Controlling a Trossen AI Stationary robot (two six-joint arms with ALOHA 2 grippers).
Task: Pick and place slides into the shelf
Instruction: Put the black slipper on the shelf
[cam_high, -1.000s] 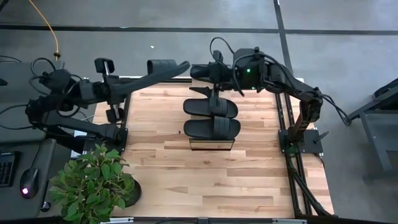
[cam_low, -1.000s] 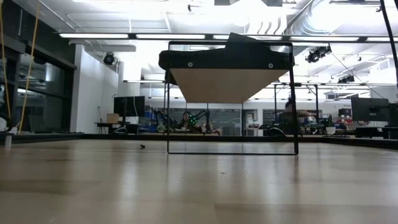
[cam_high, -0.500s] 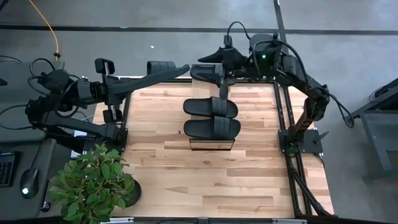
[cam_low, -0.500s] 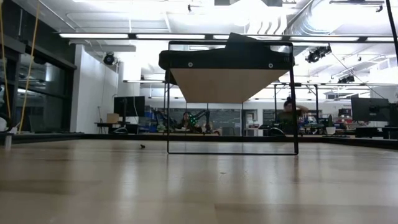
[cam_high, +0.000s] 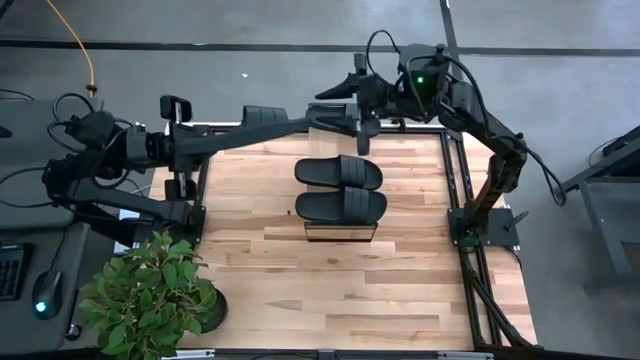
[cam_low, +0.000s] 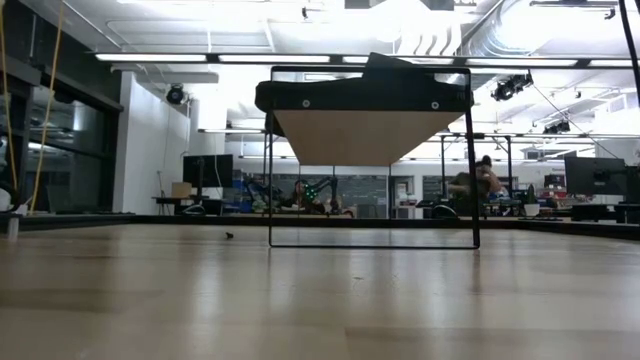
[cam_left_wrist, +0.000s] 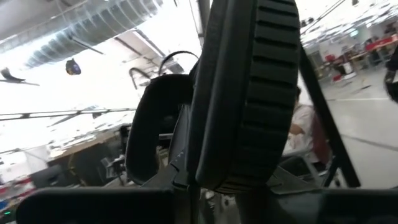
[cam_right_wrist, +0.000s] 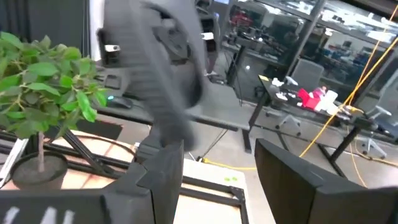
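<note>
High view: left gripper (cam_high: 335, 119) clamps a black slide (cam_high: 262, 117) at the table's far edge. Right gripper (cam_high: 362, 128) hangs close by, fingers spread, nothing held. Two more slides (cam_high: 340, 188) lie side by side atop the shelf (cam_high: 340, 234), mid-table.

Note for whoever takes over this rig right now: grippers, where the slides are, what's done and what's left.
Left gripper: shut on the held slide, up at the table's far edge left of the shelf.
Right gripper: open, empty, raised close by over the same edge.
Done: far slide and near slide lie side by side on the shelf top.
Left: shelve the held slide. A fourth slide is visible by the right gripper.
</note>
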